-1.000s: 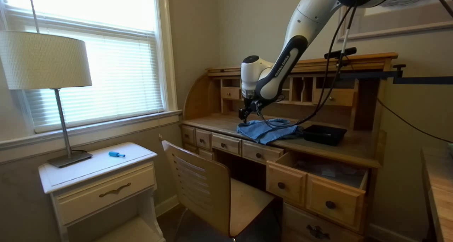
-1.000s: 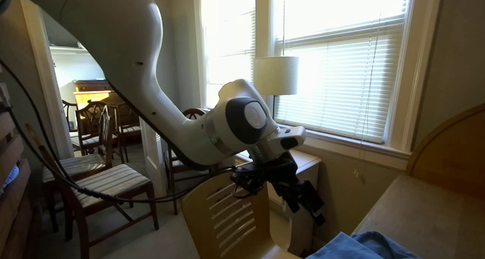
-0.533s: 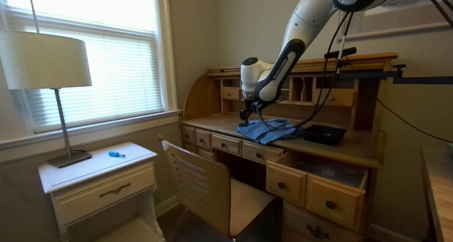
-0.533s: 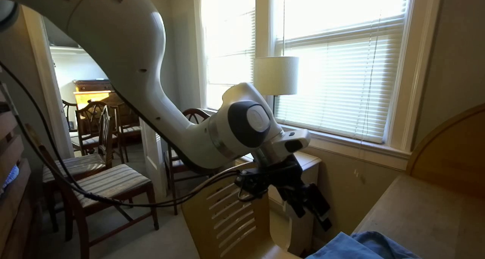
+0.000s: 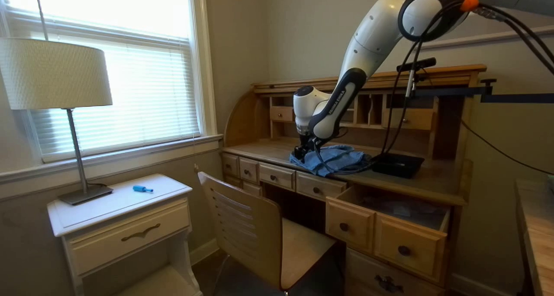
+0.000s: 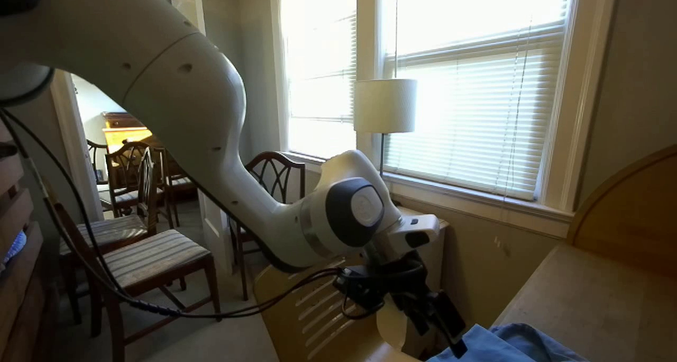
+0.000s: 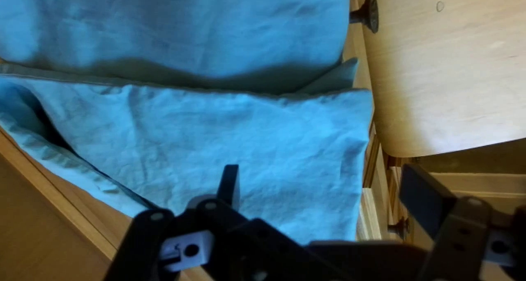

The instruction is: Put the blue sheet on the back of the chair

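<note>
Blue sheet [image 7: 246,137] is directly under my claw [image 7: 326,190], rumpled in folds on the desk [image 5: 259,149] and hanging over its front edge. From my seat, the wrist view gives me the fingers spread wide apart: one finger [image 7: 229,186] stands over the cloth, the other finger [image 7: 425,201] out past the sheet's edge, above the desk front. In both exterior views the claw points down at a slant and its tips overlap the fabric; I can't tell whether they touch it.

Just beside the sheet, on the side away from the claw, I have a black tray [image 5: 397,165] on the desktop. Lower than the claw, beneath the tray, a drawer [image 5: 415,235] is pulled out, with pale contents I can't make out.

Below the claw, in front of the desk, stands the chair [image 5: 242,231], its slotted back on the side away from the desk.

Farther out from the claw, past the chair, a white nightstand [image 5: 117,205] holds a lamp [image 5: 56,75] and a small blue item [image 5: 141,188]. A window [image 5: 151,92] with blinds is behind the lamp. Well apart from the claw, in an exterior view, I see dark striped-seat chairs [image 6: 153,256], partly hidden by my arm [image 6: 195,108].
</note>
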Controlling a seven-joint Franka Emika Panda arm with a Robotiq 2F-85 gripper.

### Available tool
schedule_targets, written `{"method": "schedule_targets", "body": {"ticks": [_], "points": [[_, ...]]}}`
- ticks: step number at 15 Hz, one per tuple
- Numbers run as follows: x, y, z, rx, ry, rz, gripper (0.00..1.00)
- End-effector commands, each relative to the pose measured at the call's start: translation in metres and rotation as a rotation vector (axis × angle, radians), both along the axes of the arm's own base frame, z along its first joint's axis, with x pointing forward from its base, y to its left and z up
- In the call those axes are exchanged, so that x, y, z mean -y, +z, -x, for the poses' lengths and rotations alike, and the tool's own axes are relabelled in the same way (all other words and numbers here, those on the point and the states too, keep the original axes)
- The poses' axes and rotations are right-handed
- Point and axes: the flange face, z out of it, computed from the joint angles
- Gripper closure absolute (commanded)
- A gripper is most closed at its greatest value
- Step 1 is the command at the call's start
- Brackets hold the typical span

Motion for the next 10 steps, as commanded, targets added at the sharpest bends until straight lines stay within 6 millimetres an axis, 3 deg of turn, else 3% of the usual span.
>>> {"method": "schedule_targets", "body": {"ticks": [1, 4, 5, 10], "points": [[0.004, -0.018, -0.019, 0.001, 0.035, 0.019, 0.0], [0.007, -0.027, -0.027, 0.01, 0.031, 0.044, 0.0], [0.006, -0.02, -0.016, 0.004, 0.029, 0.034, 0.0], [0.008, -0.022, -0.017, 0.015, 0.028, 0.053, 0.0]]}}
